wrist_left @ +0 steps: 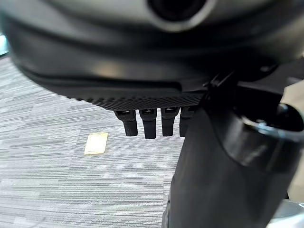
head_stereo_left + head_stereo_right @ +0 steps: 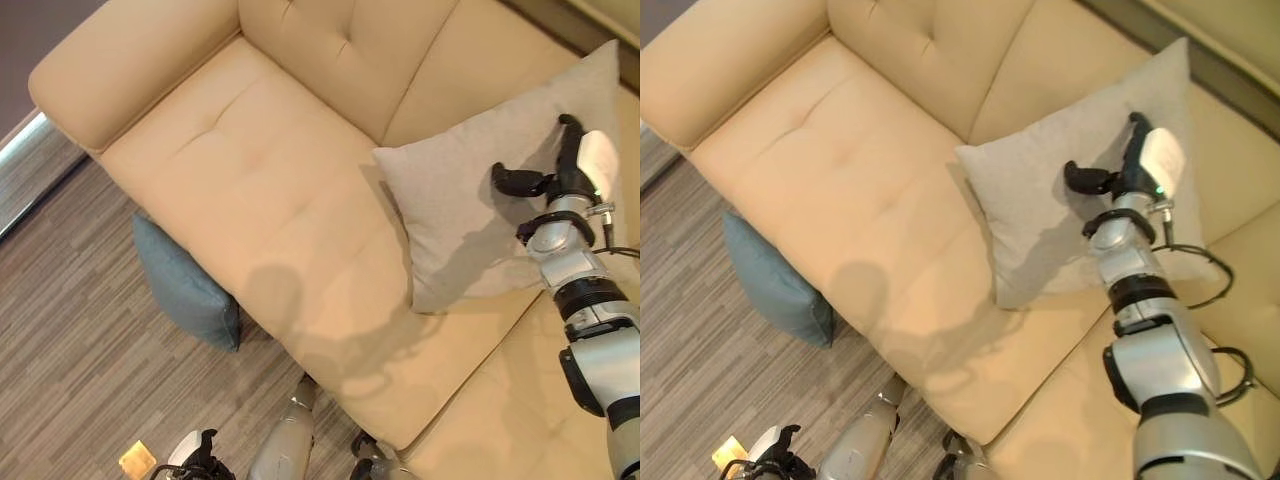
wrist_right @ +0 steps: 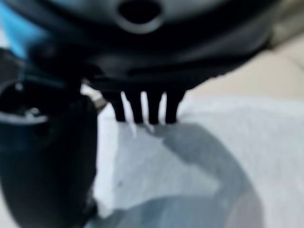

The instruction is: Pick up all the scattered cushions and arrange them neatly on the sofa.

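Left eye view puts the right hand, fingers straight and loosely apart, on the pale grey square fabric cushion at right of frame on the beige leather sofa; pressing it flat and square against the backrest looks best.

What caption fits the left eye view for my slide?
Right robot hand open over a grey cushion on the beige sofa; a blue cushion sits on the floor beside it.
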{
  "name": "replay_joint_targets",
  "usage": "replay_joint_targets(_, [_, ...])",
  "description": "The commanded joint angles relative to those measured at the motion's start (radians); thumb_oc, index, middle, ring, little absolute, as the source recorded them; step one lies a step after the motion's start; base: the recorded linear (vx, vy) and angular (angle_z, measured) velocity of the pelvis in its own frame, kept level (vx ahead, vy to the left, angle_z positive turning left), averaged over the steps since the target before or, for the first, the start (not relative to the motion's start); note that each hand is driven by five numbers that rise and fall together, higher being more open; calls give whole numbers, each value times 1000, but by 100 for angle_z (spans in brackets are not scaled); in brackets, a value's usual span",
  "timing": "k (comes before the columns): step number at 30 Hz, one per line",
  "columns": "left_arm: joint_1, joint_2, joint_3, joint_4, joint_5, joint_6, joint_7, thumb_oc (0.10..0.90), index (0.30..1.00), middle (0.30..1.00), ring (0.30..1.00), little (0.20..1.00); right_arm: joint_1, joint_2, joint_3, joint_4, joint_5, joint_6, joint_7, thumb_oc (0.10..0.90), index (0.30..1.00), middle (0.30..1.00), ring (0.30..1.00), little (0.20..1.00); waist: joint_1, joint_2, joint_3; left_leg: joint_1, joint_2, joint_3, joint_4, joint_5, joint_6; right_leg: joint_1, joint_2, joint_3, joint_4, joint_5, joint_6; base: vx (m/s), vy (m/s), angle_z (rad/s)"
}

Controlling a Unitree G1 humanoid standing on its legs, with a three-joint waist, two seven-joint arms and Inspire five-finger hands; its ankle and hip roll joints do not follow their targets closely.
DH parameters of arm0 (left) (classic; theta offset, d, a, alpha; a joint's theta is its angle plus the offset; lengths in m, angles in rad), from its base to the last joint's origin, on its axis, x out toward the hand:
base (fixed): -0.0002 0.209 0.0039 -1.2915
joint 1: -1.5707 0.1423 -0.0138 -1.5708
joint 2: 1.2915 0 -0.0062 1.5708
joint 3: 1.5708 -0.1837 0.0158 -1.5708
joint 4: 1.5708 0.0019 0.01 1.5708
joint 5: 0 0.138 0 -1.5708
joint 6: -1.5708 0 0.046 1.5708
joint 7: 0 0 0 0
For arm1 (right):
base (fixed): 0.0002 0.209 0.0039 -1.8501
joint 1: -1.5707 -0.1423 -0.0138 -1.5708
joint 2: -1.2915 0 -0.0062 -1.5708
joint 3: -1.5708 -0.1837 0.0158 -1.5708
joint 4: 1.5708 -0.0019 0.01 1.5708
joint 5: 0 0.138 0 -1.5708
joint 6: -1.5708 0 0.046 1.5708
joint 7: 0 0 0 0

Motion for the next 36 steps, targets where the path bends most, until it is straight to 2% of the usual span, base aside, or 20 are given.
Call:
replay_joint_targets(1, [-28, 12, -21, 58, 18, 11, 70, 800, 900, 900, 900, 900, -33, -111, -29, -120, -103, 31, -190, 800, 900, 900, 900, 900, 15, -3, -29, 45, 45, 71, 0, -115, -41, -66, -86, 17, 4, 11, 51, 23, -4, 12])
replay_joint_targets(2, [-29, -3, -23, 60, 30, 16, 80, 800, 900, 900, 900, 900, -6, -117, -72, -182, -151, 64, -260, 800, 900, 900, 900, 900, 21, 1, -30, 38, 43, 59, 0, -117, -39, -66, -88, 7, 4, 5, 52, 22, -11, 11])
replay_joint_targets(4, [-30, -8, -25, 64, 42, 19, 85, 800, 900, 900, 900, 900, 12, -118, -94, -210, -184, 86, -289, 800, 900, 900, 900, 900, 23, 2, -31, 36, 42, 52, 0, -117, -39, -66, -89, 3, 4, 4, 52, 19, -14, 12])
replay_joint_targets(5, [-37, -17, -29, 63, 62, 23, 95, 800, 900, 900, 900, 900, 30, -116, -127, -244, -222, 117, -336, 800, 900, 900, 900, 900, 29, 4, -30, 35, 42, 43, 0, -120, -39, -62, -89, -5, 5, 1, 52, 19, -17, 12])
replay_joint_targets(7, [-47, -21, -34, 57, 77, 24, 99, 800, 900, 900, 900, 900, 51, -118, -147, -279, -266, 144, -357, 800, 900, 900, 900, 900, 32, 5, -31, 35, 41, 36, 0, -121, -38, -61, -90, -11, 7, -2, 52, 60, -42, 14])
replay_joint_targets(8, [-46, -21, -33, 58, 76, 24, 99, 800, 900, 900, 900, 900, 54, -117, -148, -281, -267, 145, -356, 800, 900, 900, 900, 900, 30, 1, -37, 44, 49, 38, 0, -146, -41, -51, -82, -1, 5, -26, 53, 12, -8, 17])
replay_joint_targets(9, [-55, -22, -34, 53, 77, 23, 101, 800, 900, 900, 900, 900, 62, -116, -159, -297, -277, 155, -370, 800, 900, 900, 900, 900, 32, 3, -33, 36, 40, 32, 0, -123, -36, -59, -90, -11, 7, -4, 52, 14, -5, 15])
replay_joint_targets(11, [-74, -30, -40, 34, 80, 19, 107, 800, 900, 900, 900, 900, 97, -106, -208, -340, -308, 188, -402, 800, 900, 900, 900, 900, 28, 3, -40, 41, 38, 23, 0, -128, -33, -53, -93, -20, 9, -9, 51, -10, 14, 10])
replay_joint_targets(16, [-88, -37, -53, 9, 64, 10, 110, 800, 900, 900, 900, 900, 123, -103, -286, -357, -248, 176, -447, 800, 900, 900, 900, 900, 25, 1, -39, 48, 40, 17, 2, -133, -30, -42, -93, -22, 12, -14, 49, 12, -15, 4])
replay_joint_targets(19, [-92, -37, -46, -3, 49, 7, 117, 800, 900, 900, 900, 900, 175, -114, -332, -351, -226, 192, -471, 800, 900, 900, 900, 900, 21, 3, -36, 55, 37, 10, 3, -135, -29, -35, -92, -25, 16, -20, 47, 3, -23, 6])
replay_joint_targets(21, [-75, -36, -37, 9, 55, 11, 116, 800, 900, 900, 900, 900, 201, -124, -344, -331, -222, 196, -448, 800, 900, 900, 900, 900, 18, 3, -35, 61, 41, 13, 3, -138, -29, -33, -90, -22, 21, -23, 45, 0, 0, 0])
replay_joint_targets(26, [-50, -21, -20, 37, 35, 15, 113, 800, 900, 900, 900, 900, 162, -114, -306, -204, -99, 131, -366, 800, 900, 900, 900, 900, 18, -1, -30, 65, 49, 23, 5, -139, -30, -33, -90, -15, 20, -22, 44, 0, 0, 0])
replay_joint_targets(27, [-34, -9, -13, 60, 26, 18, 101, 800, 900, 900, 900, 900, 118, -107, -248, -111, -13, 87, -280, 800, 900, 900, 900, 900, 19, -5, -27, 69, 54, 33, 4, -138, -33, -31, -86, -9, 16, -20, 43, 0, 0, 0])
replay_joint_targets(28, [-34, -9, -12, 60, 26, 18, 101, 800, 900, 900, 900, 900, 116, -107, -247, -110, -13, 87, -280, 800, 900, 900, 900, 900, 18, -5, -27, 67, 53, 32, 4, -137, -32, -32, -87, -10, 16, -19, 43, -3, -3, -4])
replay_joint_targets(29, [-14, 1, -9, 81, 19, 19, 94, 800, 900, 900, 900, 900, 73, -90, -212, -40, 55, 57, -216, 800, 900, 900, 900, 900, 21, -11, -26, 70, 56, 38, 3, -137, -33, -31, -84, -4, 13, -18, 41, 92, -68, -5])
replay_joint_targets(30, [-2, 6, -2, 90, 14, 18, 88, 800, 900, 900, 900, 900, 63, -79, -197, -9, 98, 36, -171, 800, 900, 900, 900, 900, 22, -15, -31, 82, 67, 43, 2, -163, -39, -20, -73, 9, 9, -43, 40, 93, -72, -10])
replay_joint_targets(31, [-2, 6, -1, 90, 14, 18, 88, 800, 900, 900, 900, 900, 58, -79, -193, -5, 100, 33, -170, 800, 900, 900, 900, 900, 21, -15, -31, 83, 67, 44, 2, -164, -39, -20, -73, 10, 9, -43, 40, 96, -76, -7])
replay_joint_targets(33, [3, 31, 19, 102, 0, 12, 72, 800, 900, 900, 900, 900, 24, -82, -116, 58, 149, 17, -25, 800, 900, 900, 900, 900, 27, -23, -33, 83, 69, 47, 1, -161, -44, -22, -69, 10, 7, -43, 39, 6, -8, -3])
replay_joint_targets(36, [13, 52, 28, 105, -16, -2, 40, 800, 900, 900, 900, 900, -15, -98, -63, 121, 218, 2, 113, 800, 900, 900, 900, 900, 31, -37, -40, 82, 72, 52, 0, -158, -45, -24, -69, 6, 6, -41, 39, 26, -19, -1])
